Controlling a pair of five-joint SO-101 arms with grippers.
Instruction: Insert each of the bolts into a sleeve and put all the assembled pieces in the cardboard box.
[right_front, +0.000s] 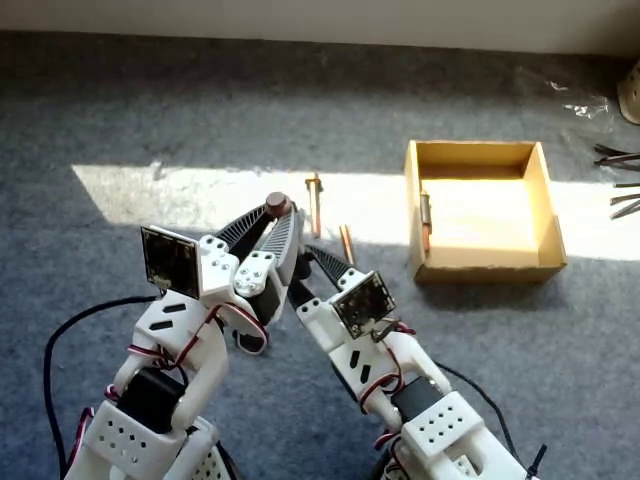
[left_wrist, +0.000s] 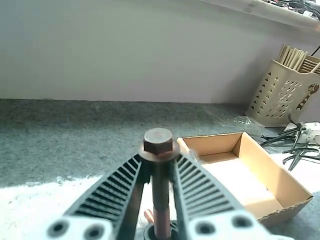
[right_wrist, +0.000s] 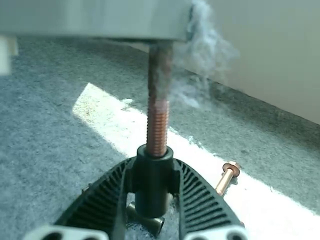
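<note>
The left hand (left_wrist: 160, 159) is clenched on a bolt (left_wrist: 158, 142), gripping the shank just under the hex head, so the head sits on top of the fingertips and the threaded end hangs down. The right hand (right_wrist: 153, 167) is right below it, clamped around a black sleeve (right_wrist: 152, 185) held with its bore facing up. What matters here is the line between the two: the bolt's long axis stands upright, directly above the sleeve and in line with its bore, and the copper thread already meets the sleeve's mouth. How deep it sits inside cannot be seen. I judge the coming move to be a straight push along that axis, the left hand driving down or the right hand lifting, with little room for tilt. The two hands are stacked close in the high view, near the middle of the bench (right_front: 120, 120). The box (right_front: 490, 268) lies off to the right arm's side, well apart from the hands, so that arm is the nearer one for the drop. One finished piece (right_front: 425, 222) lies inside against the box's left wall. A loose bolt (right_front: 315, 203) and a copper rod (right_front: 347, 243) lie on the bench between hands and box.
</note>
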